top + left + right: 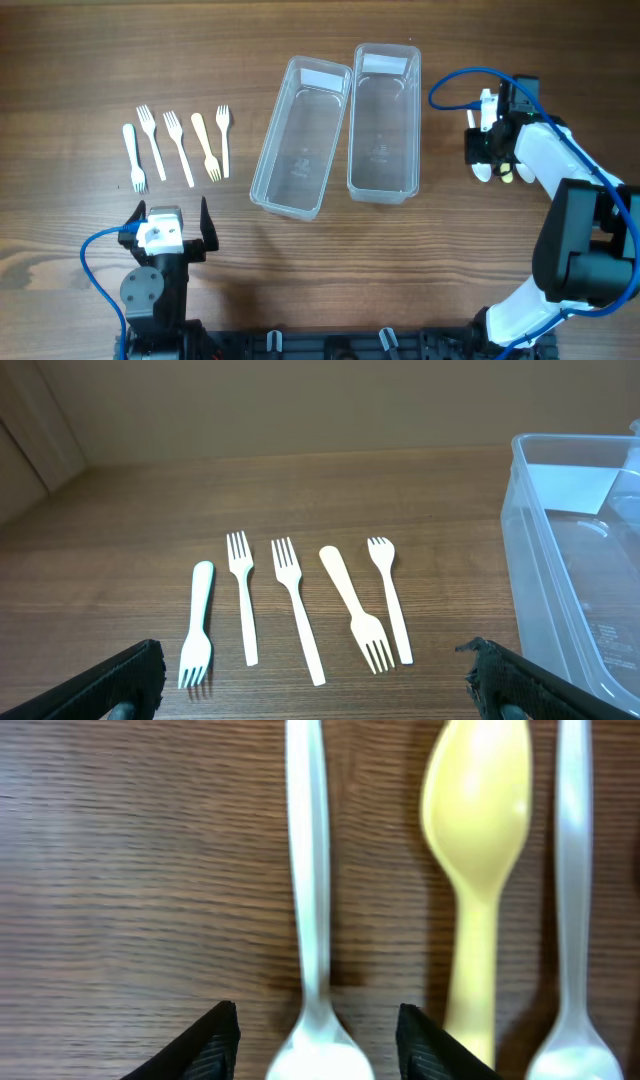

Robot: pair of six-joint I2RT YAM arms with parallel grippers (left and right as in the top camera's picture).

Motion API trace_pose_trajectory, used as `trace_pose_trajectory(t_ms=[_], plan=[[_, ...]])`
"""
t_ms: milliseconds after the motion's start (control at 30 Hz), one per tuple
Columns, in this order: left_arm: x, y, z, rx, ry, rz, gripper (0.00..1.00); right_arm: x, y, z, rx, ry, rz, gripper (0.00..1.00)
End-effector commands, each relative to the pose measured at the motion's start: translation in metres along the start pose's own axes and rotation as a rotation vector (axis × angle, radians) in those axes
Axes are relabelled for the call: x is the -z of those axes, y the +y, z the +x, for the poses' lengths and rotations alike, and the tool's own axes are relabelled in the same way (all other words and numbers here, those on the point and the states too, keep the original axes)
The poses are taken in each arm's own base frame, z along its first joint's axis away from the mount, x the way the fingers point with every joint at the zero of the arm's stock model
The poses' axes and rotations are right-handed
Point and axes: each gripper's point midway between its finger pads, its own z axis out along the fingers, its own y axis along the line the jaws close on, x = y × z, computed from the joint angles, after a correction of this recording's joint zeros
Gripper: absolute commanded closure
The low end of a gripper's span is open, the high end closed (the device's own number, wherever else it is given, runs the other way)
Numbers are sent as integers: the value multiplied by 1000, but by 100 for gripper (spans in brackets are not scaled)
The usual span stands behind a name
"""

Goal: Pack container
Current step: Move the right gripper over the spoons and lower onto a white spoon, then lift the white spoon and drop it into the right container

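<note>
While bowl-first toward tool (318, 1025), white spoon (306, 860).

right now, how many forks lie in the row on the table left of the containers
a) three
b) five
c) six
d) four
b: five forks lie side by side on the table, each one separate in the left wrist view.

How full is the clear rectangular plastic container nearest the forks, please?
Empty: the clear rectangular plastic container holds no cutlery, and the five plastic forks lie outside it on the wooden table.
</note>
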Motion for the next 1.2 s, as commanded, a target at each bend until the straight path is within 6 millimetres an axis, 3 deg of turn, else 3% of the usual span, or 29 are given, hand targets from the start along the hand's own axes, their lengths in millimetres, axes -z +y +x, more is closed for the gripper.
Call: trace_pose_trajectory(t_ms=[0,167,467,500,600,667,800,867,1033,1067,1100,1167], plan=[[-1,0,1,-18,-4,-2,0,-5,10,1,25,6,-50,50],[-1,0,1,-18,-4,-2,0,-7,9,2,53,8,-46,52],[-1,0,1,-18,-4,-2,0,-41,14,22,72,94,-65,62],[-1,0,1,-18,-4,-2,0,-41,14,24,71,99,-69,66],[-1,0,1,-18,-4,-2,0,-38,15,24,42,103,-69,94],[-1,0,1,-18,-4,-2,0,-33,15,22,16,97,-69,96],[-1,0,1,-18,-4,-2,0,7,17,-1,-16,-5,-92,96],[-1,0,1,-18,-4,-2,0,38,21,-20,-30,-89,-126,96],[-1,0,1,-18,-4,-2,0,165,35,-64,-66,-431,-235,96],[-1,0,1,-18,-4,-2,0,180,39,-66,-67,-470,-259,96],[-1,0,1,-18,-4,-2,0,212,48,-67,-61,-547,-311,96],[-1,0,1,-18,-4,-2,0,242,58,-64,-47,-611,-361,96]])
